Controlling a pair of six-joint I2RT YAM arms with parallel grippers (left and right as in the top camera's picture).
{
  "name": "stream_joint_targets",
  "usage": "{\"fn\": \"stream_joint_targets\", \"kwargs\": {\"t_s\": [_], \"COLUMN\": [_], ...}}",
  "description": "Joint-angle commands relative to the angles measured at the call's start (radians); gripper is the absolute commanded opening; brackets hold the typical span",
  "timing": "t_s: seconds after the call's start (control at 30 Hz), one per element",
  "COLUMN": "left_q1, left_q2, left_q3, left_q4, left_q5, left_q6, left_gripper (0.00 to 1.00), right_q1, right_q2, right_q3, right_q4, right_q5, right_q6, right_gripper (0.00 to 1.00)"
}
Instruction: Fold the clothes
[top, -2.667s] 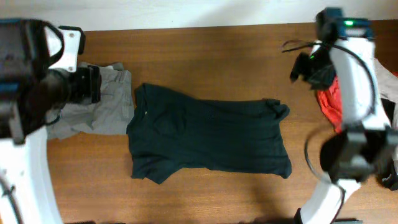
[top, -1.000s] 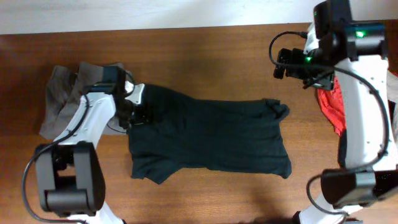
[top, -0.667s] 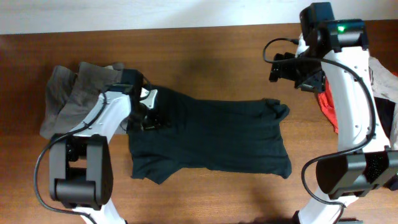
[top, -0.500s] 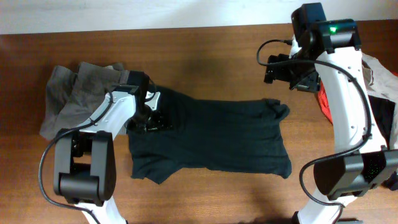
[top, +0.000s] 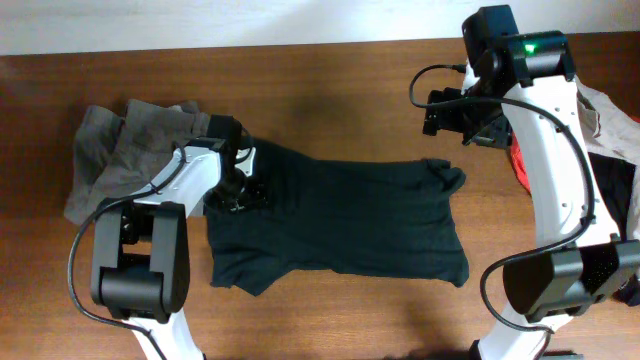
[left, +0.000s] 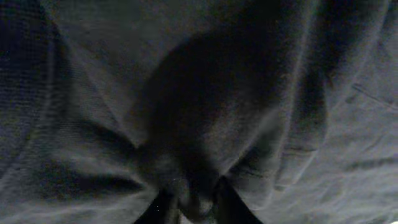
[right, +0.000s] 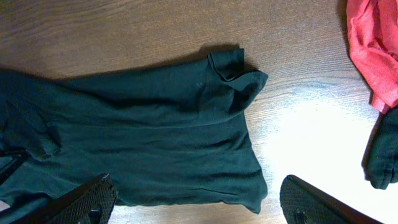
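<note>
the black t-shirt (top: 340, 225) lies spread across the middle of the wooden desk (top: 330, 90), mostly flat, its long side running left to right; its upper right corner is turned over in a small crumple; a sleeve sticks out at the lower left; the left end effector (top: 240, 190) is down on the shirt's upper left part, near the edge that touches the grey trousers (top: 120, 160); in the left wrist view its fingers (left: 231, 206) stand close together with a raised ridge of the dark cloth pinched between them, so it is clamped on the black t-shirt; the grey trousers sit bunched at the far left of the desk; the right end effector (top: 455, 115) hangs above the desk just past the shirt's upper right corner, apart from the cloth; in the right wrist view its fingers (right: 93, 199) stand wide apart with nothing between them; a red piece (top: 528, 165) lies at the right edge of the desk, with a black piece (right: 379, 162) just beside it and a beige piece (top: 610, 120) further right
</note>
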Motion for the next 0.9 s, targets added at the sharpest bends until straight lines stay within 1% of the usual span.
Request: {"fn": "stream_joint_targets", "kwargs": {"t_s": [0.0, 0.1, 0.27, 0.43, 0.63, 0.77, 0.87], "left_q1": [0.003, 0.008, 0.027, 0.048, 0.051, 0.051, 0.051], "left_q2": [0.016, 0.012, -0.014, -0.060, -0.091, -0.091, -0.091], "left_q3": [0.009, 0.024, 0.051, 0.066, 0.066, 0.066, 0.066], "left_q4": [-0.002, -0.019, -0.077, -0.125, -0.209, -0.230, -0.250], "left_q5": [0.043, 0.042, 0.006, -0.040, -0.182, -0.188, -0.237], "left_q6": [-0.007, -0.006, -0.006, 0.010, 0.032, 0.036, 0.035], "left_gripper": [0.12, 0.11, 0.05, 0.05, 0.05, 0.05, 0.06], "right_q1": [0.007, 0.007, 0.007, 0.007, 0.007, 0.007, 0.007], "right_q2": [-0.001, -0.001, -0.001, -0.001, -0.001, -0.001, -0.001], "right_q3": [-0.005, -0.005, -0.005, -0.005, -0.005, -0.005, -0.005], "right_q4": [-0.002, -0.005, -0.012, -0.016, -0.016, -0.016, -0.016], "right_q5": [0.017, 0.017, 0.026, 0.039, 0.041, 0.064, 0.064], "right_q6": [0.008, 0.005, 0.004, 0.004, 0.004, 0.005, 0.005], "right_gripper": [0.89, 0.89, 0.89, 0.89, 0.89, 0.89, 0.90]}}
